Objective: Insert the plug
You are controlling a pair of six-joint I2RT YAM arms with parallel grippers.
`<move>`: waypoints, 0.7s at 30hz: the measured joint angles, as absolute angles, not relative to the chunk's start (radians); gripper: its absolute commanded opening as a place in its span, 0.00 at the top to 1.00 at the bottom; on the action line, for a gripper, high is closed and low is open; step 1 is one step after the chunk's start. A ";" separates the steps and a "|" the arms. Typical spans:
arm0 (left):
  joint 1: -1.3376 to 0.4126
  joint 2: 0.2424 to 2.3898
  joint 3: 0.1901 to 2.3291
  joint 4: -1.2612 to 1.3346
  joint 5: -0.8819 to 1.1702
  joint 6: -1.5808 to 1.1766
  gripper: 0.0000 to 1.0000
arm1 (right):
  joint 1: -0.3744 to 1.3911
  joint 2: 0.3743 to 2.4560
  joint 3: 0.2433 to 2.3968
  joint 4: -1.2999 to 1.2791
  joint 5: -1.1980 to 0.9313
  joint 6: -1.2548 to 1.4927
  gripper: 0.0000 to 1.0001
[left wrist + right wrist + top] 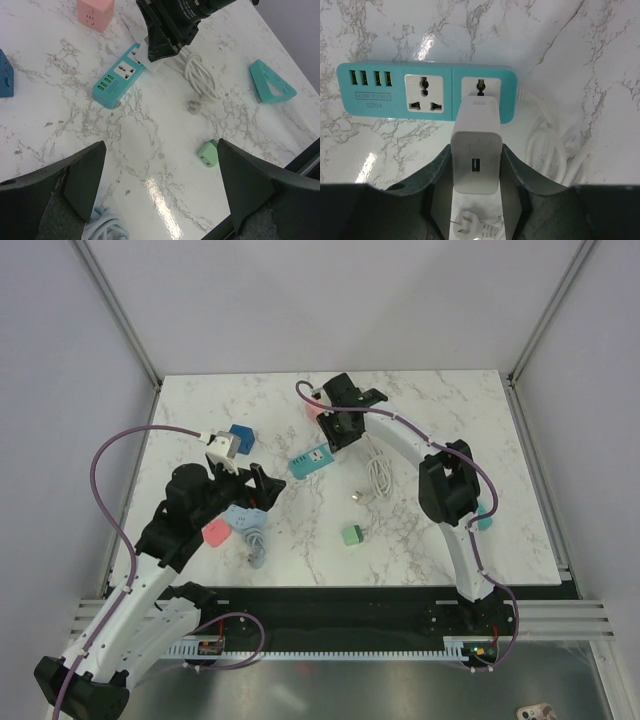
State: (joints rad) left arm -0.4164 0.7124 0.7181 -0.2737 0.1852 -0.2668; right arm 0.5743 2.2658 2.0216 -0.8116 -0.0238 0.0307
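Observation:
A teal power strip (427,92) lies on the marble table; it also shows in the top view (310,461) and the left wrist view (117,79). My right gripper (476,165) is shut on a white USB charger plug (476,150), whose front end sits over the strip's right socket. In the top view my right gripper (342,430) is over the strip's right end. My left gripper (160,185) is open and empty, above bare marble, well short of the strip; it also shows in the top view (262,485).
The strip's white coiled cable (200,80) and its plug (195,106) lie right of it. A green adapter (208,153), a teal triangular adapter (271,82), a pink cube (95,12), a blue cube (240,437) and a light-blue cable (255,540) lie around.

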 measured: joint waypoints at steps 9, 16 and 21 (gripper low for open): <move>-0.416 0.770 0.706 -0.242 0.131 -0.314 0.02 | 0.579 2.284 2.064 -0.834 -0.001 0.039 0.50; -0.410 0.899 0.722 -0.239 0.105 -0.400 0.07 | 0.578 2.282 1.983 -0.839 0.010 0.039 0.36; -0.406 0.983 0.791 -0.233 0.104 -0.450 0.07 | 0.575 2.198 1.871 -0.765 0.009 0.038 0.35</move>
State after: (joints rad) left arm -0.4065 0.9829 0.7910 -0.2333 0.1036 -0.4496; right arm 0.5751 2.1979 1.8713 -0.7654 0.0086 0.0380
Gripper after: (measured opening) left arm 0.932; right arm 0.652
